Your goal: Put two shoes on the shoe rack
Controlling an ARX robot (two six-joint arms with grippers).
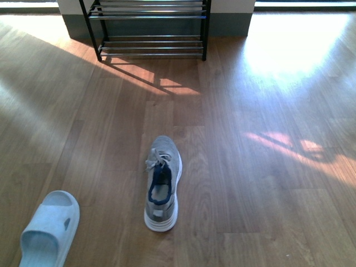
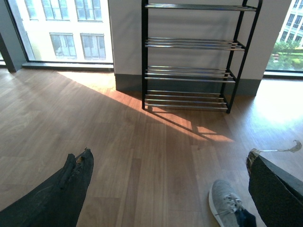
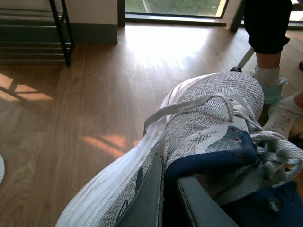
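In the front view neither arm showed. The shoe rack (image 1: 150, 33) stood at the top centre of the frame against the wall. A grey sneaker (image 1: 162, 183) lay on the wood floor (image 1: 267, 183) at lower centre, well short of the rack. Its long axis ran almost straight toward the rack, toe first and heel nearest the camera. A pale-blue slide (image 1: 50, 228) sat in the lower left corner.

In the left wrist view the left tool (image 2: 169, 156) was spread wide and empty. The rack (image 2: 191, 56) stood straight ahead between its fingers, and the toe of the floor sneaker (image 2: 226, 203) lay just beside one of them.

In the right wrist view the right tool (image 3: 169, 184) was clamped on the navy collar of a second sneaker (image 3: 208, 109), held off the floor. The rack (image 3: 59, 33) was in the upper left corner, so I judged this arm had to swing toward it.
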